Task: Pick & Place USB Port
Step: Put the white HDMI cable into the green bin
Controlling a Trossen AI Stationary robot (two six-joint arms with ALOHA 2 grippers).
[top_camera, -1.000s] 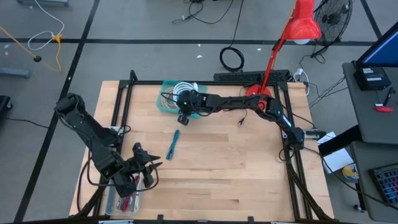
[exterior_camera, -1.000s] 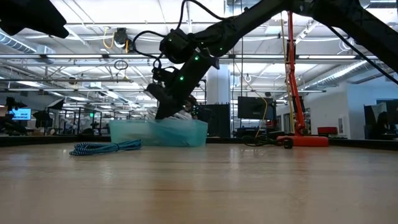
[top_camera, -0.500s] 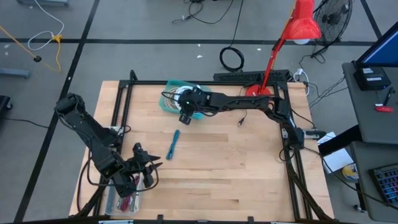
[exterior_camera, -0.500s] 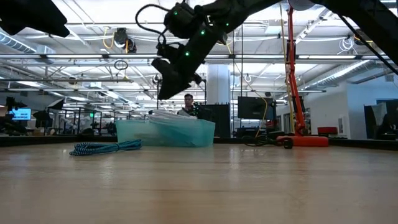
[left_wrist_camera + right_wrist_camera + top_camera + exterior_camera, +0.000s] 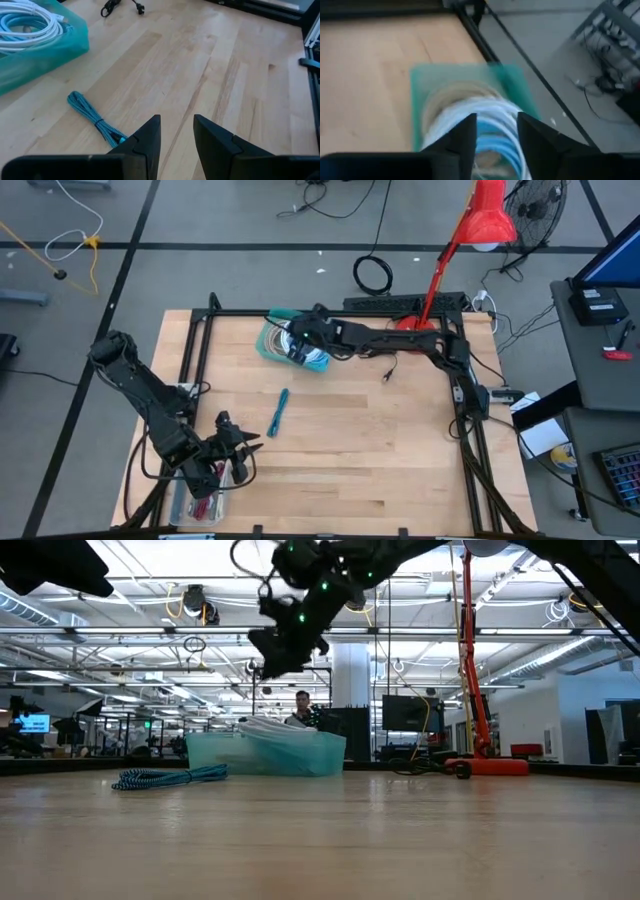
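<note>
A teal bin (image 5: 318,361) (image 5: 265,753) (image 5: 420,80) stands near the table's far edge and holds coiled white and blue cables (image 5: 485,125) (image 5: 25,27). My right gripper (image 5: 298,338) (image 5: 270,662) (image 5: 496,120) hovers open above the bin, well clear of it, fingers pointing down at the coils. A blue braided cable (image 5: 279,411) (image 5: 165,778) (image 5: 95,120) lies flat on the wood between the bin and my left gripper. My left gripper (image 5: 240,448) (image 5: 177,122) waits open near the table's near-left corner, holding nothing.
A clear tray with red tools (image 5: 200,505) sits at the near-left corner. A short black cable (image 5: 385,375) (image 5: 120,6) lies right of the bin. Black frame rails (image 5: 200,350) border the table. A red lamp's base (image 5: 490,765) stands at the far right.
My right gripper has risen from the level of the bin's rim to well above it and has moved toward the far edge, from the bin's near side to over its middle. The blue braided cable has stayed where it was.
</note>
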